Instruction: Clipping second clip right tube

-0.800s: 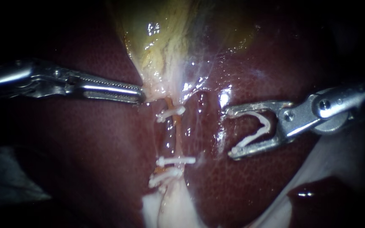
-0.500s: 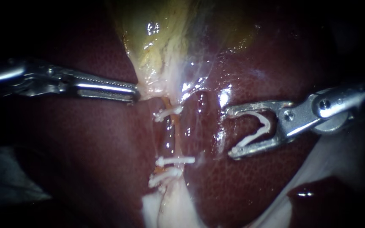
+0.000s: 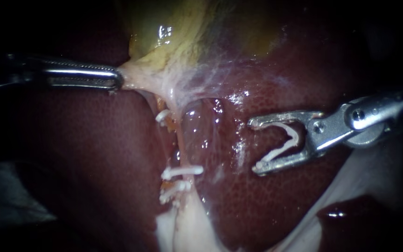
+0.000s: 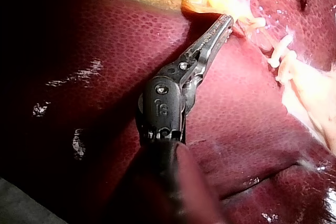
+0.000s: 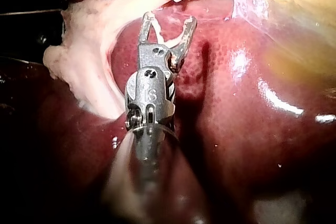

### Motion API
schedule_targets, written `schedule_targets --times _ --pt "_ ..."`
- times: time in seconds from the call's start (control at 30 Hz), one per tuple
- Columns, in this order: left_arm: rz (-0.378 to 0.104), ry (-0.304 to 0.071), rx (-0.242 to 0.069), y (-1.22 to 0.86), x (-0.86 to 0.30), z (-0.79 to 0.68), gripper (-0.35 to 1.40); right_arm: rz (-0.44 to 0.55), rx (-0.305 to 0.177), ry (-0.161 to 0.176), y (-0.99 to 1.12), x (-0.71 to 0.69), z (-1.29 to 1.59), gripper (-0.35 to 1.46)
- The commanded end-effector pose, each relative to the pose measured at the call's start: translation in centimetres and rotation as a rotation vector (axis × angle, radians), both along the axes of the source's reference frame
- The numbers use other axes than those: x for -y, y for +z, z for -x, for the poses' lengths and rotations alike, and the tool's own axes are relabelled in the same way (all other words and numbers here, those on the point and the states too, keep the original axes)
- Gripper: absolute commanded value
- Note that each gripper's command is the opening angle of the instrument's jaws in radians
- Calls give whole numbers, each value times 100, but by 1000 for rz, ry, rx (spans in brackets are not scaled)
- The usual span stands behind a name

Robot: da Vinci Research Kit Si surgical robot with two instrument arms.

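Note:
My left instrument (image 3: 116, 80) (image 4: 227, 24) has its jaws shut on pale tissue at the neck of the yellow-green gallbladder (image 3: 183, 32) and holds it stretched to the left. Below the neck runs a thin orange tube (image 3: 179, 144) carrying three white clips: one high (image 3: 163, 115) and two low (image 3: 182, 171). A glistening reddish band (image 3: 202, 128) lies right of that tube. My right instrument (image 3: 255, 147) (image 5: 169, 20) hovers to the right of the band, apart from it, with a bent white clip (image 3: 288, 140) (image 5: 165, 40) seated between its wide-spread jaws.
Dark red liver (image 3: 94, 163) surrounds the site on both sides. Pale whitish tissue (image 3: 183, 228) hangs below the low clips, and more lies under the right instrument's shaft (image 3: 374, 186).
My left instrument has pulled the gallbladder neck left and slightly up, stretching the tissue into a web and dragging the high clip leftward. The right instrument has stayed where it was.

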State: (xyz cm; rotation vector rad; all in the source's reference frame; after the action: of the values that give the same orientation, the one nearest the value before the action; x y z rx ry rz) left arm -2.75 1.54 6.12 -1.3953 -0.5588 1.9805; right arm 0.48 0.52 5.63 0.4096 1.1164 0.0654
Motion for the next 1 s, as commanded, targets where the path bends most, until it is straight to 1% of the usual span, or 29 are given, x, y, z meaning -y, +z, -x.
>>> schedule_targets --times 0.03,0.23,0.4,0.5,0.57,0.73,0.87,1.0 --pt "2 0 -1 0 0 0 -35 -1 -1 -2 0 0 0 50" --pt "2 -1 -2 -1 2 1 -35 -12 -6 -9 1 1 -7 50" --pt "2 -3 -3 -5 5 2 -35 -116 9 18 9 9 -20 50" --pt "2 -4 -4 -8 6 3 -35 -177 21 36 18 15 -30 50" --pt "2 -5 -5 -9 7 3 -35 -222 25 39 26 20 -37 49" --pt "3 -8 -3 -10 8 4 -35 -289 46 64 45 27 -53 49" --pt "4 -11 -5 -12 9 4 -35 -336 58 75 64 32 -64 49" --pt "3 -9 -4 -14 10 5 -35 -365 62 74 78 33 -75 49"
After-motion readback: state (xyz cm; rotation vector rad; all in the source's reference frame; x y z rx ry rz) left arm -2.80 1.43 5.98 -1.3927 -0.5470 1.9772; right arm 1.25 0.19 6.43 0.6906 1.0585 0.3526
